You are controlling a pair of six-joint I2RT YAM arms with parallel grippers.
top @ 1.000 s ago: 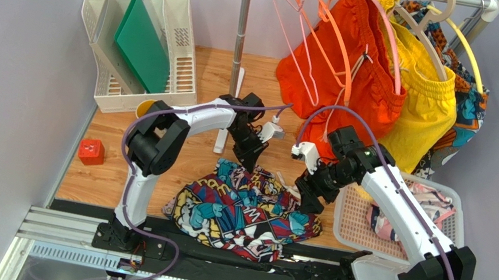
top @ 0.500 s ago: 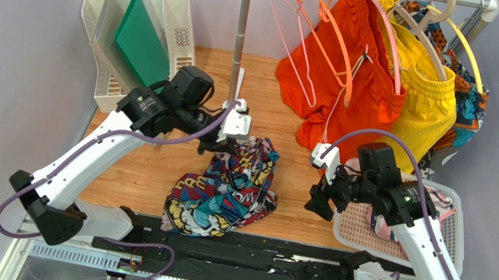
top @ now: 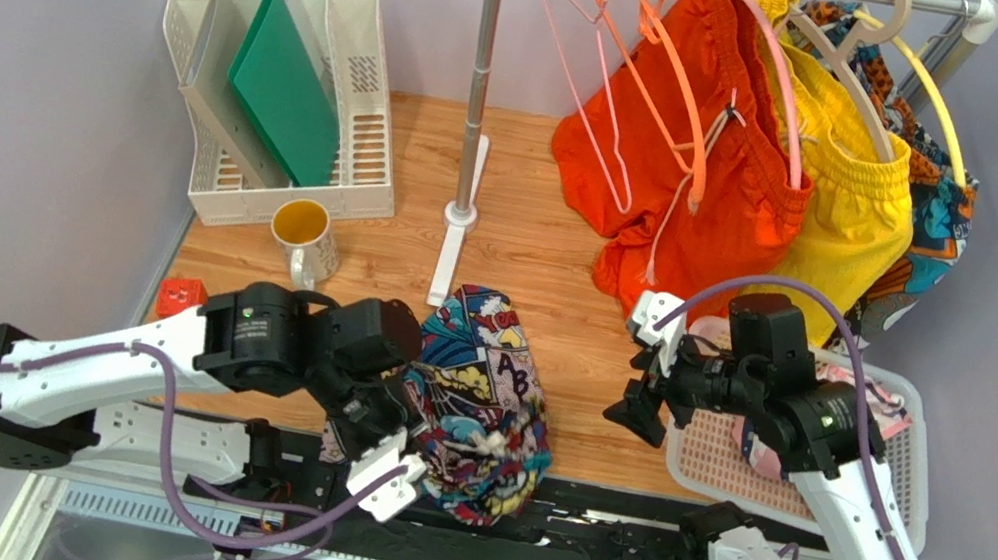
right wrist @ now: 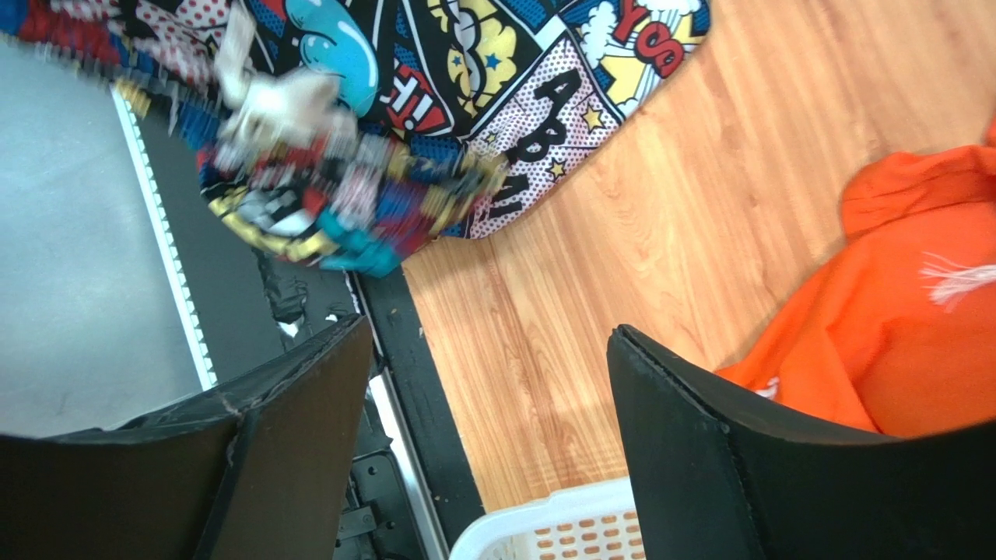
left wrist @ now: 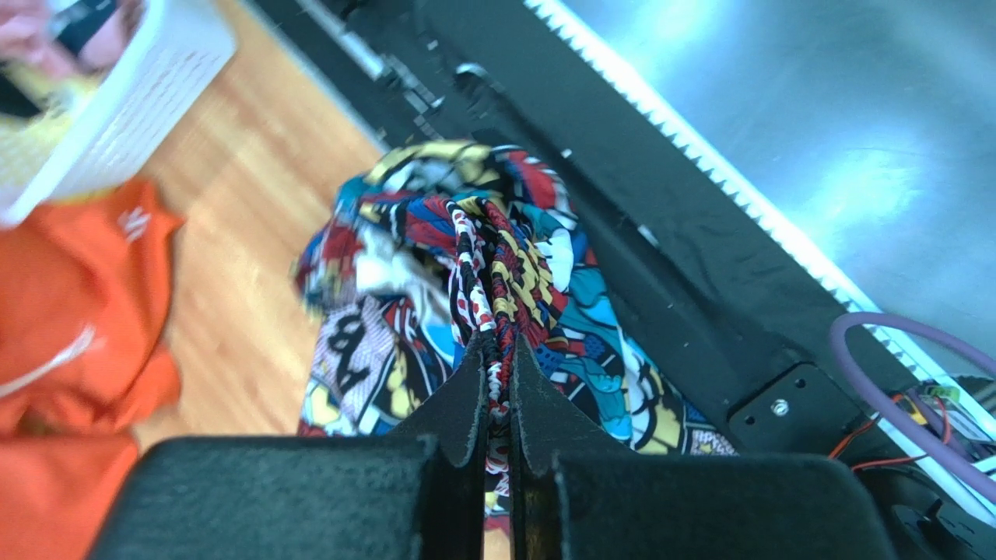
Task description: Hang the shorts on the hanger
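The left hand (left wrist: 497,350), clamped on the shorts (top: 489,397), had dragged them toward the frame's lower centre; the right hand (top: 633,406) hung apart, empty, the hanger (top: 575,80) unreached.

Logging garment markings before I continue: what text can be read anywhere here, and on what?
"AB": black letters on the shorts, top view.
"YO": red letters on the same shorts, right wrist view, cut off at the edge.
Other print lettering is too blurred; nothing else carries readable text.

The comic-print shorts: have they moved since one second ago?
Yes. The comic-print shorts, pinched by the left gripper, are now bunched up, their right edge pulled left, away from the white basket.
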